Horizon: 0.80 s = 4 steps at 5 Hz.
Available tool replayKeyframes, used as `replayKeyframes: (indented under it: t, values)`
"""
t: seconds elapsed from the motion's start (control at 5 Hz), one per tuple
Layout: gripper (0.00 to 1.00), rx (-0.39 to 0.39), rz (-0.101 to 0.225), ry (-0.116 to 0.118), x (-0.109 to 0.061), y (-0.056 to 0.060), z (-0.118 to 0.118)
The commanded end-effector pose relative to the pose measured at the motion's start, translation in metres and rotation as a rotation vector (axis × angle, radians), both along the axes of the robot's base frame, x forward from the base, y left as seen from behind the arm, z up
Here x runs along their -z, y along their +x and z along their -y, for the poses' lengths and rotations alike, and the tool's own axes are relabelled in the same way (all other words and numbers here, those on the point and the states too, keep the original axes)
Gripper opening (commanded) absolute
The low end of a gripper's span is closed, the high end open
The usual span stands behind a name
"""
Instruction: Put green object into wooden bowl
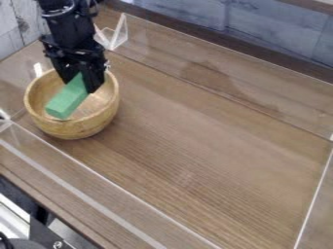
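The green object (66, 98) is a bright green bar, tilted, hanging inside the wooden bowl (93, 119) near its middle. My black gripper (77, 76) comes straight down over the bowl and is shut on the bar's upper end. The bowl is round, light tan, and sits at the left of the wooden table. Whether the bar's lower end touches the bowl's bottom I cannot tell.
Clear acrylic walls (169, 209) fence the wooden tabletop (208, 126) on all sides, with the left wall close to the bowl. A tiled wall rises at the back.
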State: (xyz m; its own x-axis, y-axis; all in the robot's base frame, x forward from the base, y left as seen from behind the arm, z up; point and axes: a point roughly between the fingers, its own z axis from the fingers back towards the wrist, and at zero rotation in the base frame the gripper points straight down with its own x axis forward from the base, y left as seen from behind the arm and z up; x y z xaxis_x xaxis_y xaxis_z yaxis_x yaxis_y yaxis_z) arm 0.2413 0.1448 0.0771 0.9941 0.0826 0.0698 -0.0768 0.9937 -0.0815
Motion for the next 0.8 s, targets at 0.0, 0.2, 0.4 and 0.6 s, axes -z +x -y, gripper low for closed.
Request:
replayKeyframes:
  t: [0.0,0.2,0.4,0.6]
  values:
    - [1.0,0.049,0.039,0.032,-0.0106,0.0071,0.0023]
    - [1.0,0.007,0.031,0.028,-0.0095,0.0073,0.0073]
    - [1.0,-0.036,0.026,0.033,-0.006,0.0094,0.0076]
    - [1.0,0.017,0.021,0.037,-0.0054,0.0011,0.0032]
